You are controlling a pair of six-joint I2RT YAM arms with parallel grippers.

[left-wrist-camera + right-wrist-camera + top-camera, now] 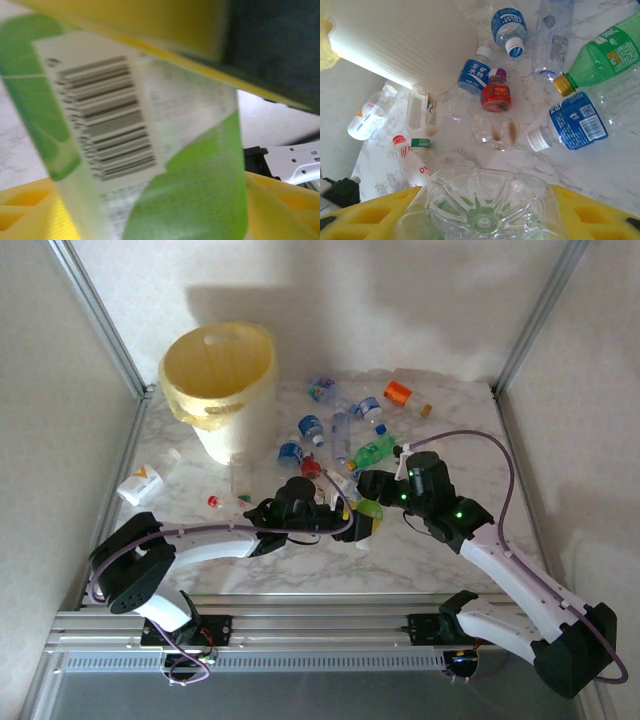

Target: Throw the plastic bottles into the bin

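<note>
Barcode and green print of a green-labelled bottle point(165, 165) crowd my left wrist view, badly blurred, with yellow pads point(150, 25) above and below it. I cannot tell whether the left gripper point(350, 523) is clamped on it or merely around it.

Right wrist view: what looks like the same bottle's clear base point(480, 205) sits wedged in the right gripper point(480, 220), which grips it. Its fingers are cut off at the frame edge.

From above, both grippers meet at that bottle mid-table; I cannot make out its cap end. Loose bottles point(575, 122) lie on the marble table point(620, 170) beside the bin point(245, 420), which stands at the far left.
</note>
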